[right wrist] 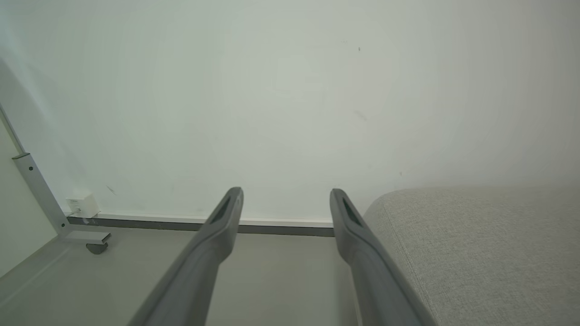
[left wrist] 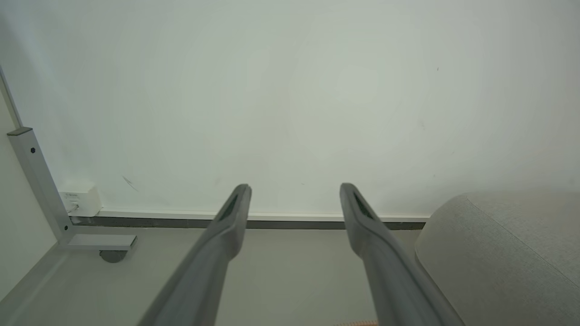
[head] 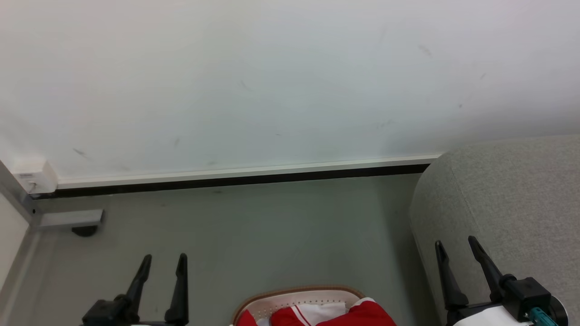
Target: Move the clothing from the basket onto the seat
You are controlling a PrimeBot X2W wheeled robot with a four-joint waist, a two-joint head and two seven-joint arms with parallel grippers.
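Red clothing with white trim lies in the white basket with a brown rim, at the bottom middle of the head view. The light grey seat rises at the right, and also shows in both wrist views. My left gripper stands open at the lower left, left of the basket, with nothing between its fingers. My right gripper stands open at the lower right, in front of the seat's rounded side, also holding nothing. Most of the basket is cut off by the bottom edge.
A white wall with a dark skirting strip runs across the back. A grey metal frame foot and a small white box sit at the far left. Grey floor lies between wall and basket.
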